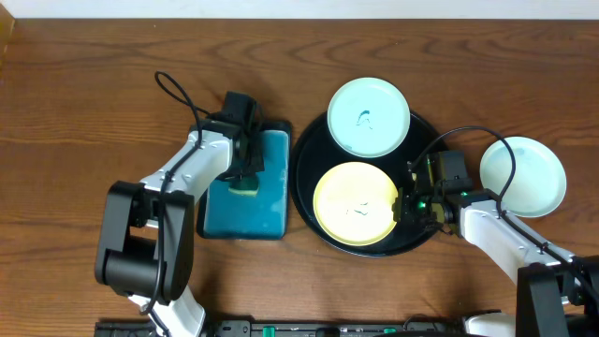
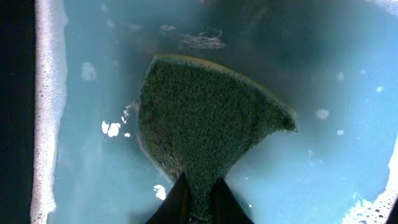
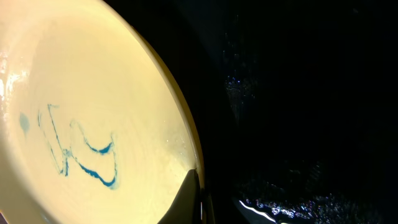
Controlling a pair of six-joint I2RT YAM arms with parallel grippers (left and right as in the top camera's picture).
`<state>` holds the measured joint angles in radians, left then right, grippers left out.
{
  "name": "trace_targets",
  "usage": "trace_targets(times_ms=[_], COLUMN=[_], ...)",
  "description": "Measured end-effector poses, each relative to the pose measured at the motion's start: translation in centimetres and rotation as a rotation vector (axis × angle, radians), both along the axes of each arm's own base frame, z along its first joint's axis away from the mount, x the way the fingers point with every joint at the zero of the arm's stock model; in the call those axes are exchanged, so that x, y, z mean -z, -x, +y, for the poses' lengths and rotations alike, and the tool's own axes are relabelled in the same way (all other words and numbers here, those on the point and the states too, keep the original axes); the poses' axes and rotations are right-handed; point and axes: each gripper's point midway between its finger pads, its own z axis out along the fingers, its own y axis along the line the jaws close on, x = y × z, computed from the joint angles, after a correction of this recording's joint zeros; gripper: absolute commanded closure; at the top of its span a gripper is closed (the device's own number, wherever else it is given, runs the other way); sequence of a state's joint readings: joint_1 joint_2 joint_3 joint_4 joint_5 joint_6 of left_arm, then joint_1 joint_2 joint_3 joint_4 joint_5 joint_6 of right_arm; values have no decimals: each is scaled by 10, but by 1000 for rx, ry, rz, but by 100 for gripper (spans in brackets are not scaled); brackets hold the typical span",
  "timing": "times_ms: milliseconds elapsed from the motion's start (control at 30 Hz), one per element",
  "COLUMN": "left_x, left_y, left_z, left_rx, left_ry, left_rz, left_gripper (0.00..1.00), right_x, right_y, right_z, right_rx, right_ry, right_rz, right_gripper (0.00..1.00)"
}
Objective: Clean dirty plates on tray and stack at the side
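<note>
The round black tray [image 1: 305,173] holds a mint plate [image 1: 369,116] with a blue smear at its far side and a yellow plate [image 1: 356,203] nearer me. My right gripper [image 1: 404,204] is shut on the yellow plate's right rim. In the right wrist view the yellow plate [image 3: 81,93] bears a blue scribble, and the gripper [image 3: 199,202] pinches its edge over the tray [image 3: 298,93]. Another mint plate [image 1: 522,175] lies on the table right of the tray. My left gripper [image 2: 200,208] is shut on a green-faced sponge [image 2: 205,118].
A rectangular black tray with a teal inside [image 1: 271,211] sits left of the round tray, and the sponge [image 1: 245,183] rests in it. Soapy water with foam along the wall [image 2: 46,124] fills it. Both arms' cables loop over the wooden table.
</note>
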<state>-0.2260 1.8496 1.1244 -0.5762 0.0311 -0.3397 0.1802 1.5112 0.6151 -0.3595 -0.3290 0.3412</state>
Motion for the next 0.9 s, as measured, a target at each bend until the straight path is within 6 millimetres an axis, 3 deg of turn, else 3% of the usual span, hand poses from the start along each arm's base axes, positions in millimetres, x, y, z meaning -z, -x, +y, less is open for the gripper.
trace_targets(times_ms=[367,633,733,900], left_x=[6,-3,-18,-66], left_y=[-2,0,3,-3], left_z=[0,0,1,-2], left_rx=[0,6,10,22], left_ry=[-8,-3,4,38], left_rz=[33,9,-22,-156], left_gripper=[93,92,92,93], right_x=[0,0,0,0], right_y=[1,1,1,1], right_z=[0,0,0,0], right_rx=[0,0,0,-1], right_ry=[0,0,0,1], right_rz=[6,8,8,8], right_gripper=[99,99,99,99])
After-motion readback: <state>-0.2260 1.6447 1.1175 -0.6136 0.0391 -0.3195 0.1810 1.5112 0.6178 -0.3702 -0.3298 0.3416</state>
